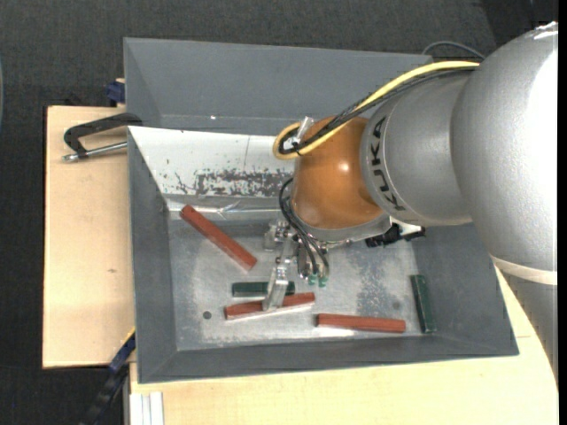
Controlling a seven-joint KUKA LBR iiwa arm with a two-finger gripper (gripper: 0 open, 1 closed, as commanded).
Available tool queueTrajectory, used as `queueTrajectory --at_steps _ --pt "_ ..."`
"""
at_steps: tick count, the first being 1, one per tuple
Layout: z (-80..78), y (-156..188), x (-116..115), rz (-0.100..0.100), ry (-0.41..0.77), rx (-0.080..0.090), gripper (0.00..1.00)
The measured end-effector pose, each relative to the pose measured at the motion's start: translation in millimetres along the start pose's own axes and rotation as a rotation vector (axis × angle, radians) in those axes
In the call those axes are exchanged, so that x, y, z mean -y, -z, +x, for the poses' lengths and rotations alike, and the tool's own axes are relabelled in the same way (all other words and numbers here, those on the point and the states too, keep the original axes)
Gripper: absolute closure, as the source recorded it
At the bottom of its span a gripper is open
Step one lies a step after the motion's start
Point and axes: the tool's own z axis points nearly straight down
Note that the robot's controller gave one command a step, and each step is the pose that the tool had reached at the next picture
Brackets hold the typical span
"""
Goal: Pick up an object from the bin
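Note:
My gripper (278,292) hangs below the orange wrist cover, low over the middle of the bin floor. Its tip is at a thin red-brown stick (252,309) that lies flat near the front wall. A short dark green block (249,288) lies just left of the tip, beside that stick. A small green piece (317,281) shows right under the wrist, and whether it lies on the floor or is gripped I cannot tell.
A longer red-brown bar (219,235) lies slanted at the back left. Another red-brown stick (361,324) lies along the front wall to the right. A dark green stick (421,304) is near the right wall. The arm covers the bin's right back part.

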Motion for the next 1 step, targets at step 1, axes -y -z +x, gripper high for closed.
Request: queueTrajectory --at_steps 1 --pt "32.7 -6.6 -13.3 -0.001 0.230 0.001 1.00"
